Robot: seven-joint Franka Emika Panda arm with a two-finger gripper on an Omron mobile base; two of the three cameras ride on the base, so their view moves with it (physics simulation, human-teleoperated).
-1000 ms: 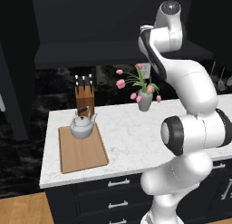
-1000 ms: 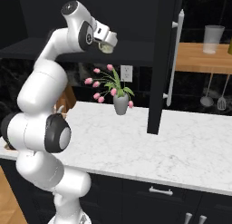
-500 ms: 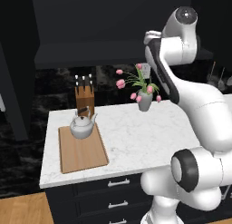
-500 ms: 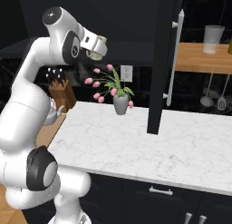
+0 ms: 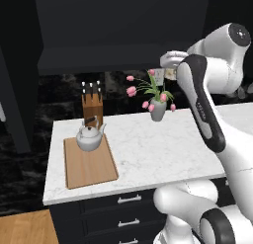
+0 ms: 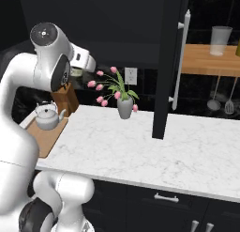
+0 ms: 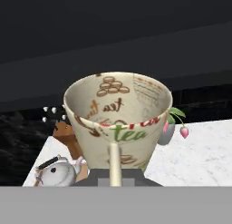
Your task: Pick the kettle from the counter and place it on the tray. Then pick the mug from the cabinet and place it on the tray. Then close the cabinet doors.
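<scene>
My gripper (image 5: pixel 169 68) is shut on the cream mug (image 7: pixel 118 119), printed with brown and green tea lettering. It holds the mug high over the white counter (image 5: pixel 148 149), left of the flower vase. The mug (image 6: pixel 76 72) also peeks out by my hand. The silver kettle (image 5: pixel 90 138) stands on the far end of the wooden tray (image 5: pixel 91 169) at the counter's left end. Both show again as the kettle (image 6: pixel 48 117) and the tray (image 6: pixel 44 138), and the kettle (image 7: pixel 56 172) lies below the mug. The black cabinet (image 5: pixel 123 35) hangs above, with both cabinet doors (image 6: pixel 168 62) swung open.
A grey vase of pink tulips (image 5: pixel 157 109) stands at the back of the counter, close to my hand. A wooden knife block (image 5: pixel 92 108) sits just behind the tray. A wooden shelf with a glass (image 6: pixel 220 41) and hanging utensils is at the far right.
My arm has swung round and my hand has carried the mug away from the cabinet, lower and toward the tray end of the counter. Kettle and tray have not moved.
</scene>
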